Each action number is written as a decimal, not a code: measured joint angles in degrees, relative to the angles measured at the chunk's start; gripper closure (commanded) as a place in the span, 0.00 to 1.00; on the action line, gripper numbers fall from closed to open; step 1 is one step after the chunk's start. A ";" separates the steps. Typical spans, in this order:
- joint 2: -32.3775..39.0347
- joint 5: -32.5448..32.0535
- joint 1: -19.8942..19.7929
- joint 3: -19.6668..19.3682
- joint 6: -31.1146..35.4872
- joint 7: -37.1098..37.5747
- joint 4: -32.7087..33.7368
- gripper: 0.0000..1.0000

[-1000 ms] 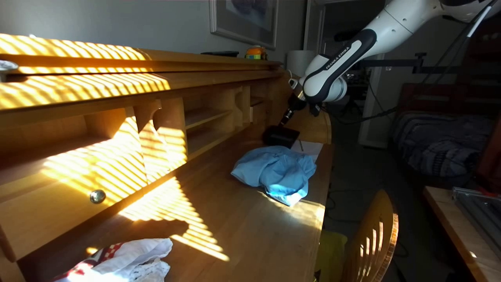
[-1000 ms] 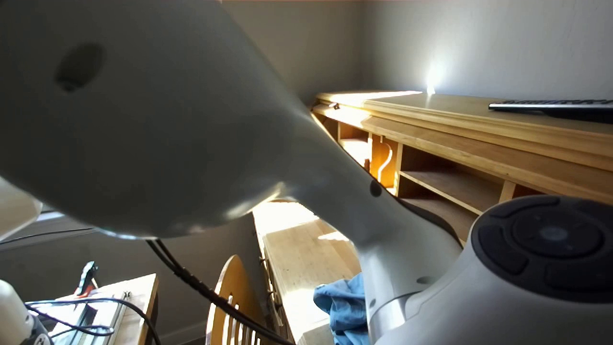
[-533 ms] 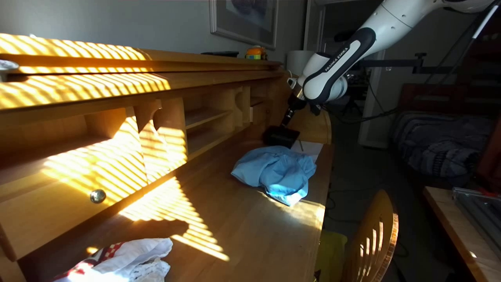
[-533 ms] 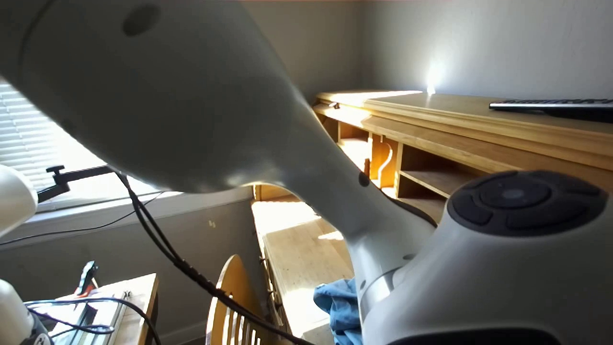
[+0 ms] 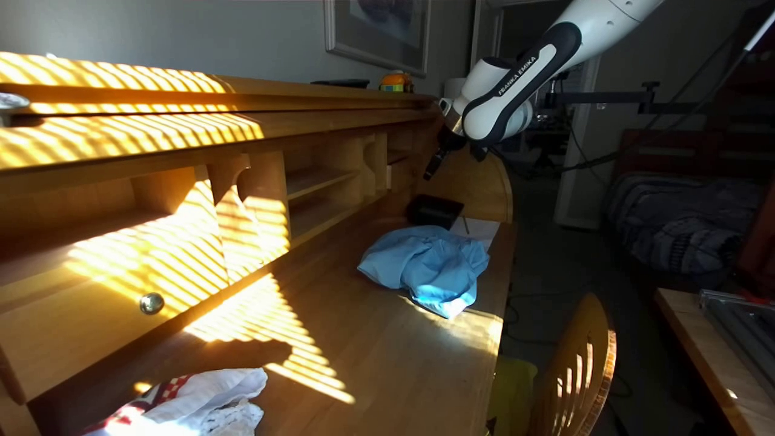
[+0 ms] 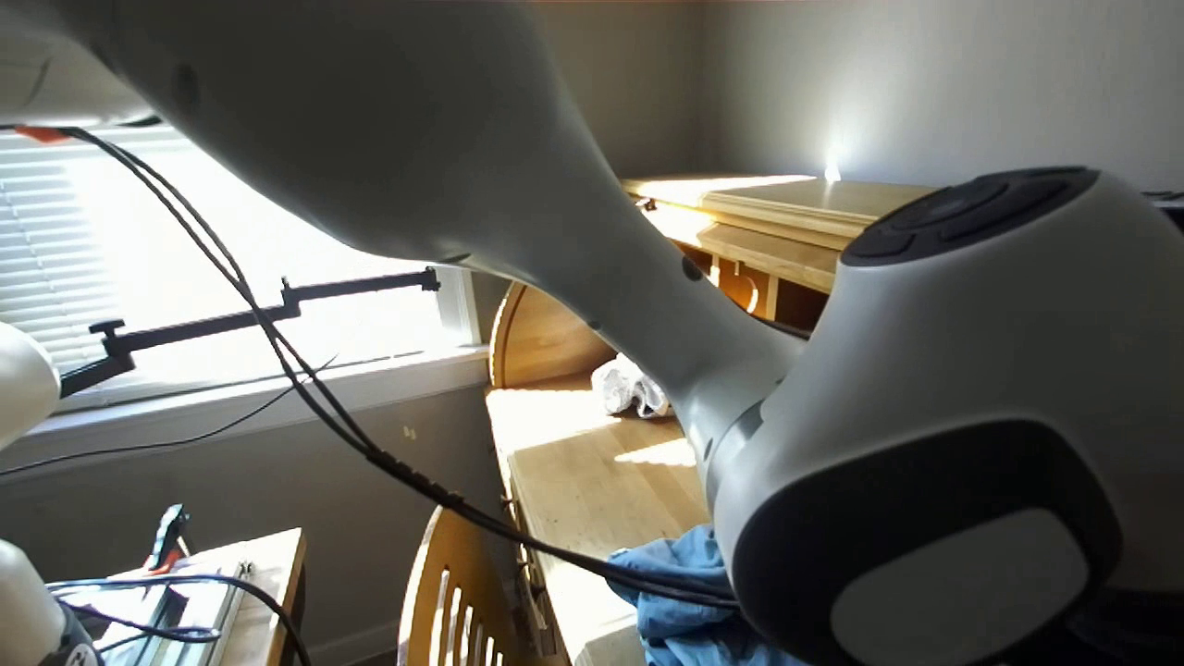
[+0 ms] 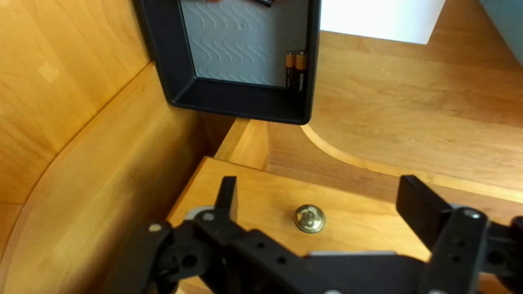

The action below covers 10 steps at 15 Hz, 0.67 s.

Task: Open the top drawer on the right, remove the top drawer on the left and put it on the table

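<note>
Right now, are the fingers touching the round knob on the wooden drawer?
Apart. In the wrist view, the open fingers stand one to each side of the knob, with drawer front showing between it and both.

On the sunlit wooden counter point(image 5: 387, 363) before me, a crumpled blue cloth point(image 5: 427, 263) lies near a sheet of white paper point(image 5: 482, 230) and a black tray point(image 5: 435, 210), while a bunched white cloth point(image 5: 203, 401) with a red-checked edge rests well apart from them, toward the opposite end.
</note>
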 measured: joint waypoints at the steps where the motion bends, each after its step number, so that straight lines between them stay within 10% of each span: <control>1: 0.05 0.34 0.01 0.22 0.00 0.64 0.37 0.00; 10: 2.67 6.58 -3.91 5.39 -1.60 1.32 6.55 0.00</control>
